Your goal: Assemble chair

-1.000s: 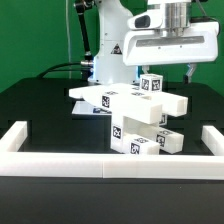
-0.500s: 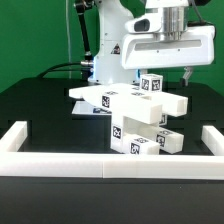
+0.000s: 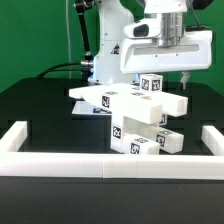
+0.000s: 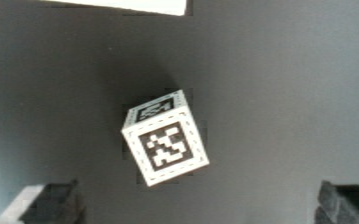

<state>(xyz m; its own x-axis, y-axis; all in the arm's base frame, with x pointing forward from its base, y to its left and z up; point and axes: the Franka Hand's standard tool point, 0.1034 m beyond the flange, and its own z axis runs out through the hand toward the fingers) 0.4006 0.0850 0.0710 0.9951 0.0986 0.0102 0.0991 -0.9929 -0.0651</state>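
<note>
The chair parts [image 3: 140, 118] lie piled mid-table: white slabs, bars and blocks with black-and-white tags. A small tagged block [image 3: 150, 84] sits on the table behind the pile. My gripper [image 3: 160, 74] hangs open behind the pile, with one dark finger [image 3: 187, 74] showing to the exterior view's right of that block. In the wrist view a white tagged block [image 4: 169, 140] lies on the dark surface below my gripper [image 4: 197, 204]. Its dark fingertips [image 4: 51, 202] stand far apart with nothing between them.
A long white border rail [image 3: 110, 166] runs along the front of the black table, with short arms at both sides. The arm's white base [image 3: 105, 55] stands behind the pile. A white edge [image 4: 131, 5] shows at the rim of the wrist view.
The gripper has shifted slightly toward the exterior view's left and a little lower behind the pile. Its jaws stay wide and the parts have not moved.
</note>
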